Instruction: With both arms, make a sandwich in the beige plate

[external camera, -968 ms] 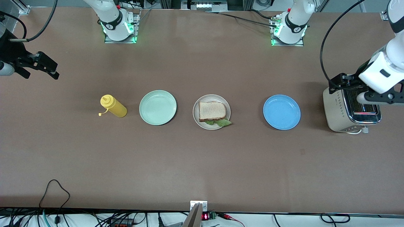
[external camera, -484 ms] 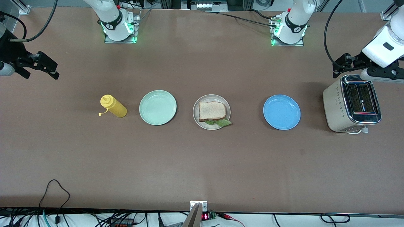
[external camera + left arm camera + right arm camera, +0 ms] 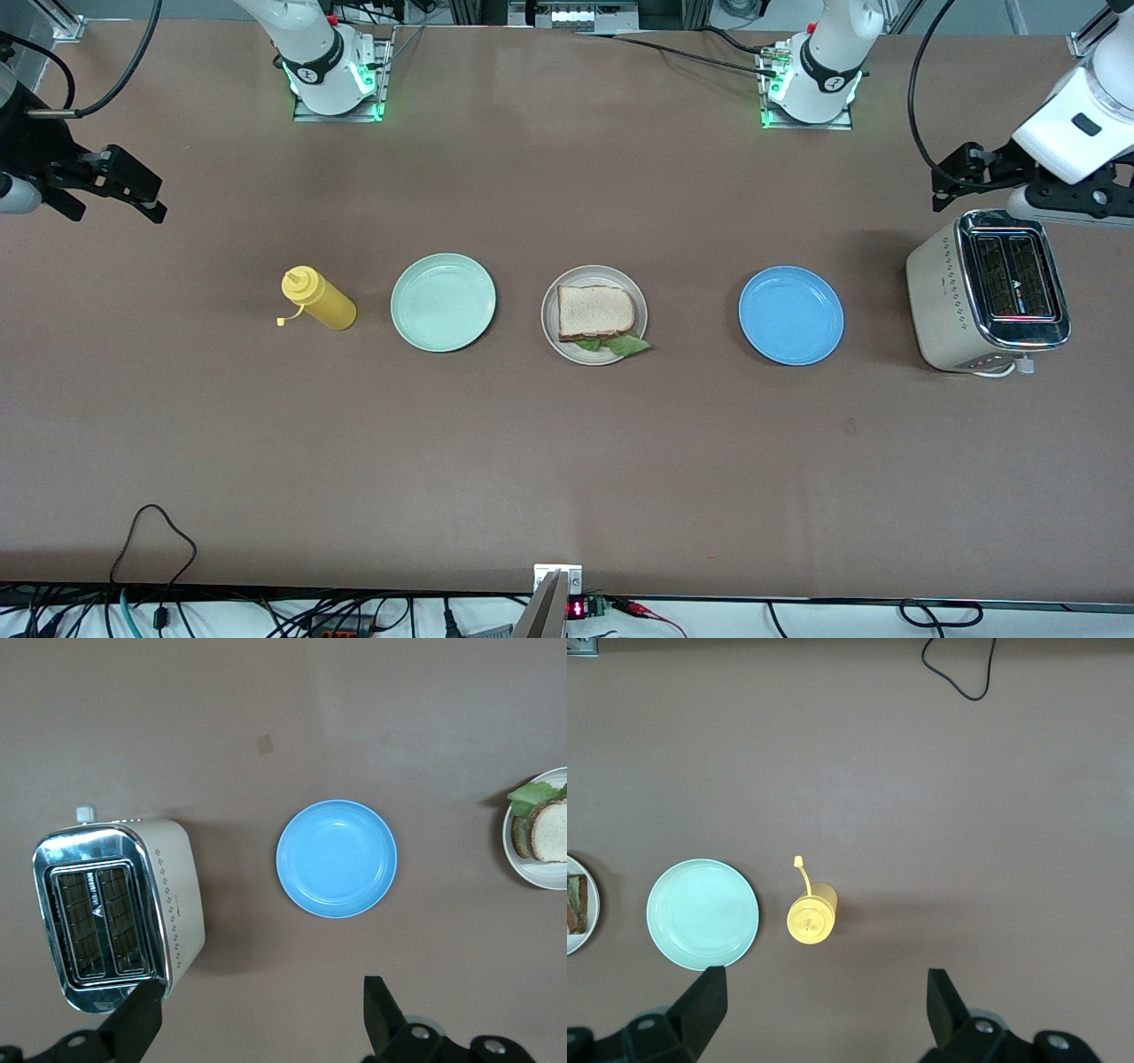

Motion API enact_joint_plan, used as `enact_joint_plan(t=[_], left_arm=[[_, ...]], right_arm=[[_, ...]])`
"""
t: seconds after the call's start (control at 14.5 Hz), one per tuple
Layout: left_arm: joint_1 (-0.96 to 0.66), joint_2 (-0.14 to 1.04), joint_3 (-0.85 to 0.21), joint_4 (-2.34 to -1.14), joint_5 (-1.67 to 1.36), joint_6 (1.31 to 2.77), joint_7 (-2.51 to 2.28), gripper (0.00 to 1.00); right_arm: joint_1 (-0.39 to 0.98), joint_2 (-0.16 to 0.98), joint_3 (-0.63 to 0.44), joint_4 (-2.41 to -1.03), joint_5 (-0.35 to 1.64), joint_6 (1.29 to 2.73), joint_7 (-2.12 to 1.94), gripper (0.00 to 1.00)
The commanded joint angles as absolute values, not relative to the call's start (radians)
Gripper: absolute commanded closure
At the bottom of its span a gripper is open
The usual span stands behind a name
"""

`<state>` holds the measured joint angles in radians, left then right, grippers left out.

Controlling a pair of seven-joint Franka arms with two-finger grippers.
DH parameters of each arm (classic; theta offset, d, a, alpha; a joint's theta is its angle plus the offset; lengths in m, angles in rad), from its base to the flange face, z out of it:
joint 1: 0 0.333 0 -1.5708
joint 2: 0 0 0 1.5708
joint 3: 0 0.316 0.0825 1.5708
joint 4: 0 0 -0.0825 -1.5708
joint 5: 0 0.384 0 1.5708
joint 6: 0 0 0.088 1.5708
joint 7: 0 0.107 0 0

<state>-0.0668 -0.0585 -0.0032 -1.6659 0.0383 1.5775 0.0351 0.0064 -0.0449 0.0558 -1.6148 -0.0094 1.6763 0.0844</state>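
The left arm comes from its base at the top of the front view and bends out to the left arm's end of the worktop (image 3: 567, 461), where the left pincer (image 3: 257, 1023) hangs in the air over the bare surface beside the toaster (image 3: 988, 291). Its two black fingers (image 3: 137, 1020) stand wide apart with nothing between them. In the front view the black fingers of this pincer stick out beside the white wrist.

The right arm reaches to the right arm's end of the worktop, and much of it is cut off by the frame edge. The right pincer (image 3: 824, 1014) is also up in the air, fingers spread wide and holding nothing, over bare worktop near the yellow squeeze bottle (image 3: 318, 299).

The sandwich (image 3: 596, 315) lies in the beige plate (image 3: 551, 326) at the middle of the row, between the mint-green plate (image 3: 443, 302) and the blue plate (image 3: 791, 315). Green lettuce (image 3: 625, 346) pokes out from under the top slice on the side nearer the front camera and hangs over the rim. The lower slice is mostly covered.

The toaster carries a small triangular mark between its slots; any lettering there is too small to read. A red lit display (image 3: 576, 610) at the worktop's near edge cannot be read either.
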Motion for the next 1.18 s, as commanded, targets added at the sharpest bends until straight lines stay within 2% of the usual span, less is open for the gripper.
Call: enact_joint_plan(t=[0.0, 1.11], left_arm=[[-0.067, -0.064, 0.008, -1.655, 0.029, 1.533, 0.063, 0.00], [-0.071, -0.025, 0.006, -1.592, 0.031, 1.506, 0.061, 0.00]], right_arm=[[-0.006, -0.041, 0.066, -1.600, -0.006, 1.660, 0.080, 0.00], [-0.006, -0.041, 0.066, -1.601, -0.006, 1.658, 0.080, 0.00]])
